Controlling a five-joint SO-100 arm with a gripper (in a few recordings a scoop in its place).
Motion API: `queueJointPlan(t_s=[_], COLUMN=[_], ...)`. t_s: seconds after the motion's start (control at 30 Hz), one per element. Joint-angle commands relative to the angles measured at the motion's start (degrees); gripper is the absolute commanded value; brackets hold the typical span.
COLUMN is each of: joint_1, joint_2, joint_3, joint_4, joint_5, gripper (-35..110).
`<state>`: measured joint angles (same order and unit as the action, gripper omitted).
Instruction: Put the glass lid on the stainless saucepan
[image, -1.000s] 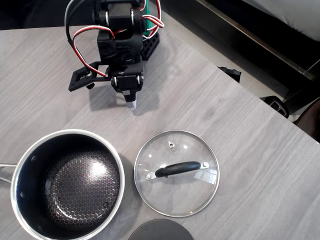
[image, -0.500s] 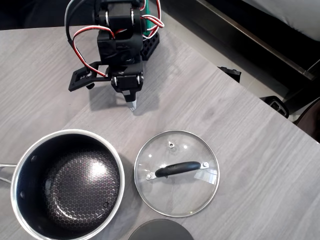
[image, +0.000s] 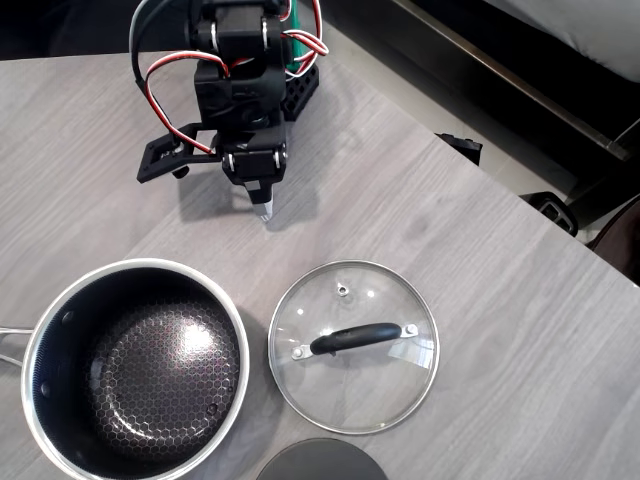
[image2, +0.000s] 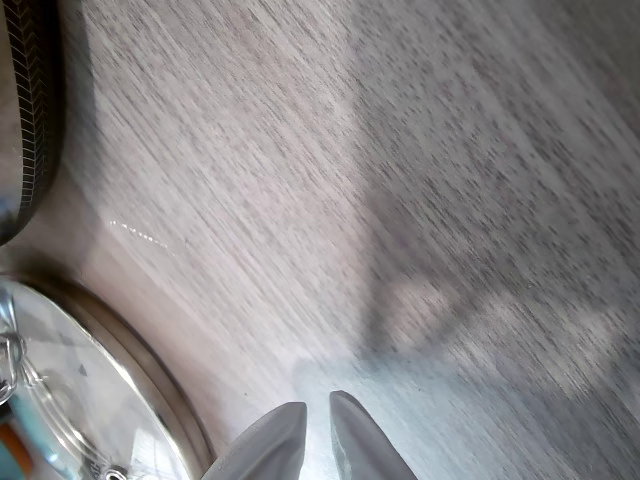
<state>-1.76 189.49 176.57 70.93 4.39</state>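
The stainless saucepan (image: 135, 368) sits at the lower left of the overhead view, uncovered. The glass lid (image: 353, 346) lies flat on the table (image: 480, 260) just beside it, handle up. My gripper (image: 265, 208) is well apart from both, pinched together and holding nothing. I think the risk is the thin black handle (image: 355, 338): a badly centred grip may let the lid tilt and slip.

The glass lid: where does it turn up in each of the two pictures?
Overhead view: the glass lid lies flat on the table, lower middle, just right of the stainless saucepan.
Wrist view: its steel rim and clear glass fill the bottom-left corner.
Shared landmark: the saucepan, whose rim shows at the wrist view's upper-left edge.
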Motion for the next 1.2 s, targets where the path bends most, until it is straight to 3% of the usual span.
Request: queueJointPlan(t_s=[0.0,1.17], joint_1=[0.53,-1.67], joint_2=[1.67,1.67], joint_3=[0.62,0.62], joint_4=[0.26,0.35], joint_5=[-0.26,-0.26], gripper=[0,0])
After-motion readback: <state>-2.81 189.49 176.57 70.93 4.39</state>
